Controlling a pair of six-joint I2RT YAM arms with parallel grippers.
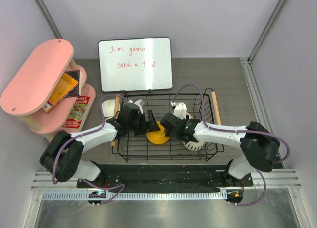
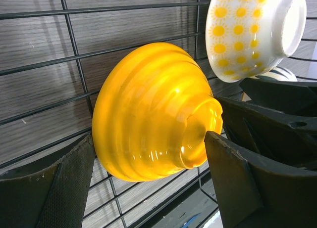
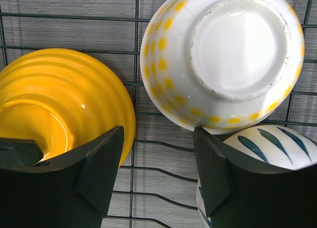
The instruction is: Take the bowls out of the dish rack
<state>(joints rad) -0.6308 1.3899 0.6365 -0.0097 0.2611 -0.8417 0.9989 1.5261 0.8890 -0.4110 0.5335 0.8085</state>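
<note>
- The dish rack (image 1: 141, 150) was far from emptied: at least three bowls stood on edge inside it.
- The left gripper (image 2: 148, 136) was down inside the rack, its fingers spread either side of the orange-yellow bowl (image 2: 148, 109). From that close view I could not tell whether they pinched it or only bracketed it.
- The right gripper (image 3: 158, 163) hung inside the rack too, jaws apart with only rack wire between them.
- A sun-dotted white bowl (image 3: 223, 55) leaned near the rack's middle, untouched.
- A leaf-striped bowl (image 3: 270, 146) sat towards the rack's right side.
- One pale bowl (image 1: 108, 107) stood just outside the rack's left handle, by my reckoning the only one unloaded.
</note>
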